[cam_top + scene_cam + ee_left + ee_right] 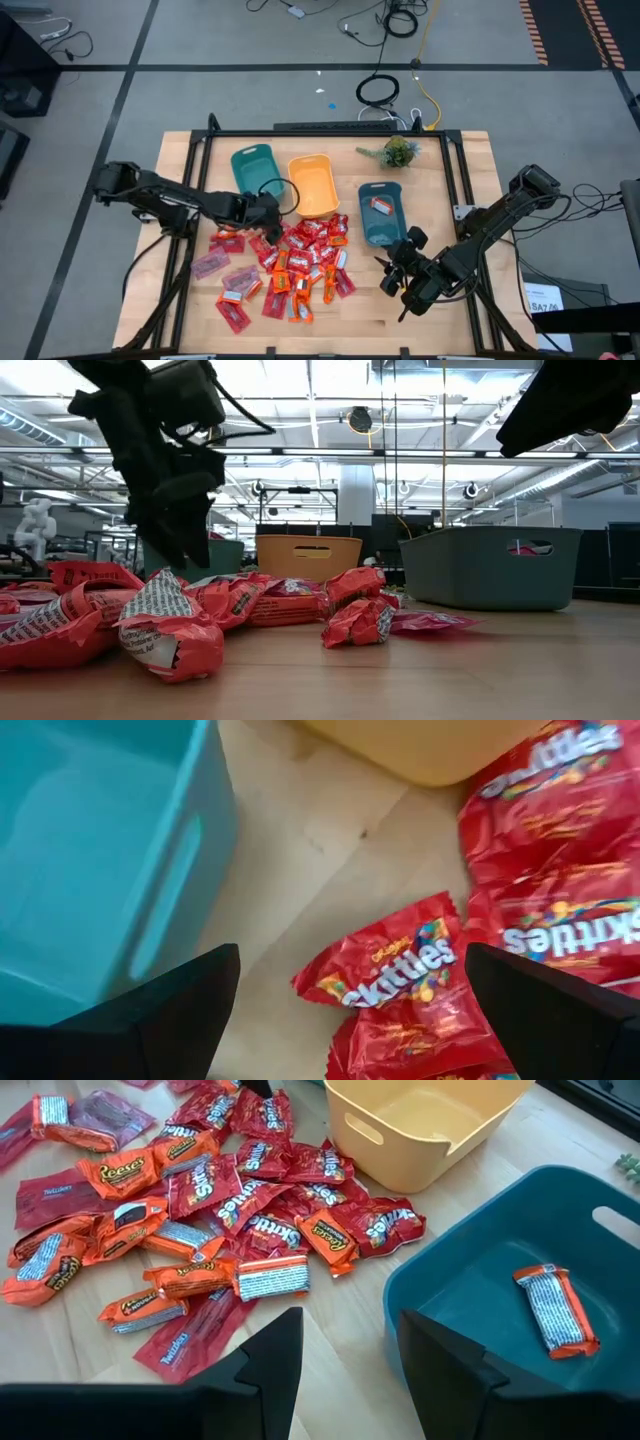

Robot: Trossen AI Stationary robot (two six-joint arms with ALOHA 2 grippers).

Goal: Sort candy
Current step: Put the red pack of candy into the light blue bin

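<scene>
Three bins: I see a teal plastic bin, an orange plastic bin beside it, and a second, darker teal plastic bin towards my right arm's side of the wooden table.
Candy pile: the small flat wrapped candies, mostly shiny red with some orange, lie spread on the table in front of the first two bins; a few pale pink-mauve packets sit at the left edge of the pile.
Sorted piece: one orange-and-silver wrapped candy lies flat on the floor of the darker teal bin.
Left gripper: I have it over the far edge of the pile, just in front of the teal bin, fingers spread wide and holding nothing.
Candy under left fingers: in the left wrist view a red Skittles packet lies on the bare wood between my two dark fingers, nearer the far one, touching neither as far as I can tell.
Right gripper: it hangs above the table just in front of the darker teal bin, well clear of the pile; its fingers stand partly apart with nothing between them.
Candy and right fingers: the nearest wrappers lie beyond the fingertips, not between them.
Plant: a small green plant stands behind the darker teal bin.
</scene>
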